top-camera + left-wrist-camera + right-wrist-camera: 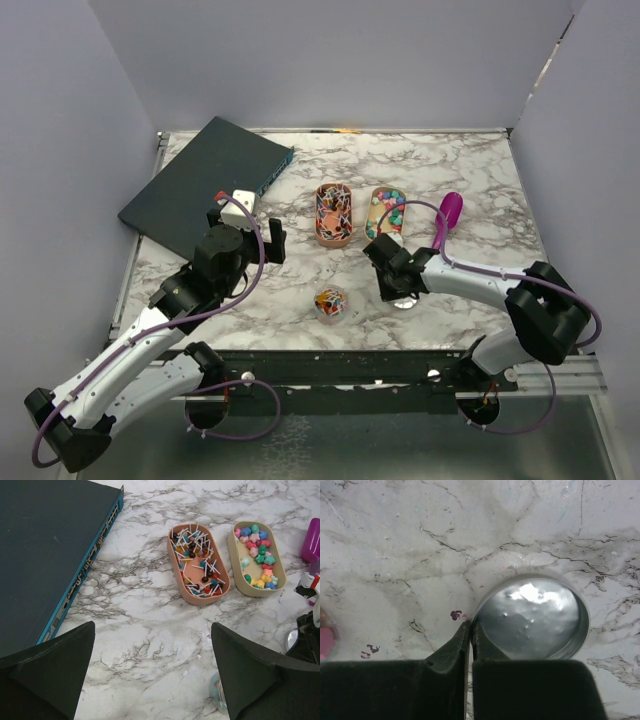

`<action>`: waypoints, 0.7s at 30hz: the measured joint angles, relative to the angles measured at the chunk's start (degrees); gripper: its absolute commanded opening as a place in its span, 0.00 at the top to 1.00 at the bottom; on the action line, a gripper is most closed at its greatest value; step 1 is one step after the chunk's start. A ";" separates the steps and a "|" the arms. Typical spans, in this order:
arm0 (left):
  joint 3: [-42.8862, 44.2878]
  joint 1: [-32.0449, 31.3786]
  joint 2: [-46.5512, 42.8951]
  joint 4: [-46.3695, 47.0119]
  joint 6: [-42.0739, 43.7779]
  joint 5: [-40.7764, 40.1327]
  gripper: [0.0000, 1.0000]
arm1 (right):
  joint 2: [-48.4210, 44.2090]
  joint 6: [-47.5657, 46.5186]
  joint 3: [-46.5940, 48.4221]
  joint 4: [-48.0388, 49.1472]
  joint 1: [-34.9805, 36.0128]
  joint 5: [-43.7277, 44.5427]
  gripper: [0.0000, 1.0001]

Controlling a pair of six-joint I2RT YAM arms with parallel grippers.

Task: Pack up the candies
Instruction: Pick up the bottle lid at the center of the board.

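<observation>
The right gripper (470,627) is pinched on the thin, stiff, slippery metal lid (540,615) at its rim, lower centre of frame. The left gripper (152,630) gapes. The candies (257,550) look light, hard and roll-prone.

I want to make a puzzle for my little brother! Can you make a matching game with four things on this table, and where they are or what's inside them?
Things:
1. dark box
2. peach tray
3. beige tray
4. silver lid

Clues:
A. holds bright sweets in pink, blue, green and yellow
B. lies at the tips of the right end effector
C. sits in the far left corner
D. holds dark and orange sweets with white bits

Pairs: 1-C, 2-D, 3-A, 4-B
</observation>
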 measured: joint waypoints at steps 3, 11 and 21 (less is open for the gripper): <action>0.00 0.00 0.00 0.00 0.00 0.00 0.01 | 0.00 0.09 0.00 0.15 0.15 -0.26 0.99; 0.00 0.00 0.00 0.00 0.00 0.00 0.01 | -1.95 -0.83 0.02 -0.24 0.24 -1.11 0.99; 0.00 0.26 1.11 0.00 0.02 0.11 0.01 | -10.01 -8.39 3.17 -0.50 0.24 -10.12 0.99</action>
